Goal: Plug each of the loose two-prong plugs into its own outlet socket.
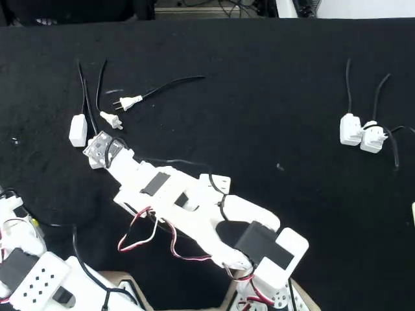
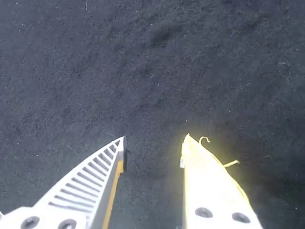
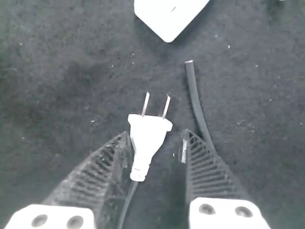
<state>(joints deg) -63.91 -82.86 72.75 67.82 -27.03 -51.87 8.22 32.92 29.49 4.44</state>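
Right wrist view held the heart of the matter. The nearer plug (image 3: 147, 131) lay flat on the black surface (image 3: 57, 71) between the right arm's fingers (image 3: 209, 167). Those fingers stood apart and released, one just beside the plug's body and the other a little off it, so nothing was clamped. The prongs pointed toward the corner of a white socket block (image 3: 167, 16), near them but not touching. A loose black cord end (image 3: 189, 64) lay just beside.

From the high view, the right arm (image 1: 194, 201) stretched across to a small group of things. Two sockets sat there, one partly hidden under the arm, with what looked like another plug (image 1: 110, 120) just ahead of the fingers. The farther plug (image 1: 130, 102) lay a little beyond, its cord trailing away. Neither plug touched a socket.

Well apart across the surface, the paired sockets (image 1: 350, 129) sat touching side by side. One of them seemed to carry a white plug already, though it was too small to be sure.

The left arm's fingers (image 2: 86, 191) hung open over bare surface, grasping nothing. The left arm (image 1: 32, 278) itself sat at the near edge, away from all the task's things.

By my reading the task was early. At least two plugs were unseated, and the grasp on the first was lined up but not yet made. Seating it came next, and the farther plugs would then need their own sockets.
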